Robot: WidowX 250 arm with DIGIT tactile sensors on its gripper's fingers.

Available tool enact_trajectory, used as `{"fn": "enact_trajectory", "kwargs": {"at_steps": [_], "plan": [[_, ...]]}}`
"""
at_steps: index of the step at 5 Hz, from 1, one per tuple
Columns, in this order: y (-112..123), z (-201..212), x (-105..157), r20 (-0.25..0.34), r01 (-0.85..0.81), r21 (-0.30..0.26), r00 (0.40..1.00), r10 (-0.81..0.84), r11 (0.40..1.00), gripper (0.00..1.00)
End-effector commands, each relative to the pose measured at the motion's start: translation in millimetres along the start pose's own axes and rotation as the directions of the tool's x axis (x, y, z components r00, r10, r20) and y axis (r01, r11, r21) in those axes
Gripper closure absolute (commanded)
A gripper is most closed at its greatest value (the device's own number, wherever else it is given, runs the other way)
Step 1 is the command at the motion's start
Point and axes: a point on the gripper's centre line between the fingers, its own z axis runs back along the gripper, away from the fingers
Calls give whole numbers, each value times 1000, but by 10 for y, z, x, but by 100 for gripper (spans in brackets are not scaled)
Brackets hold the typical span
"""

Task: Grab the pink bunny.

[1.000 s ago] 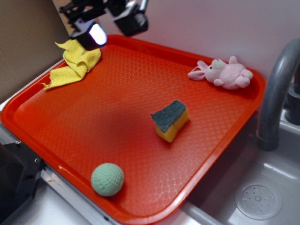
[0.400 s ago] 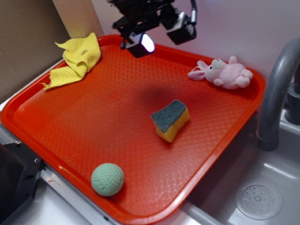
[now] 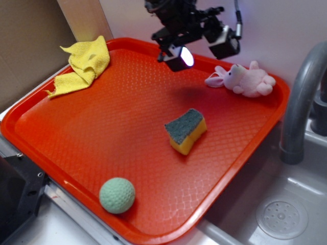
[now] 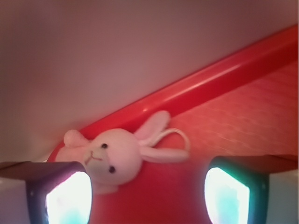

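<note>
The pink bunny point(image 3: 244, 79) lies on its side at the far right corner of the red tray point(image 3: 76, 148), ears pointing left. My gripper point(image 3: 202, 47) hovers above the tray's far edge, just left of the bunny and apart from it. It is open, with nothing between its fingers. In the wrist view the bunny point(image 4: 117, 156) shows its face against the tray rim point(image 4: 210, 84), close to the left finger point(image 4: 60, 196), with the right finger point(image 4: 233, 193) well clear of it.
A yellow and dark sponge point(image 3: 186, 130) sits mid-tray, a green ball point(image 3: 117, 195) near the front edge, a yellow cloth point(image 3: 84, 65) at the far left corner. A grey faucet point(image 3: 301, 97) and sink point(image 3: 281, 217) stand to the right. A wall runs behind the tray.
My gripper has travelled right along the tray's far edge, from above the yellow cloth to just left of the bunny. No object has moved.
</note>
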Motion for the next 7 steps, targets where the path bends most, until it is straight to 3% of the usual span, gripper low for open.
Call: {"fn": "enact_trajectory", "kwargs": {"at_steps": [1, 3, 4, 5, 6, 7], "plan": [[-381, -117, 23, -19, 135, -69, 990, -137, 988, 0], [-402, -329, 43, 11, 155, 10, 988, -156, 988, 0], [-337, -371, 63, -20, 117, -4, 993, -117, 993, 100], [-303, -302, 60, -18, 125, 34, 992, -124, 992, 100], [-171, -109, 19, -66, 110, 95, 992, -104, 989, 100], [-18, 310, -96, -98, 68, 137, 994, -55, 988, 100]]}}
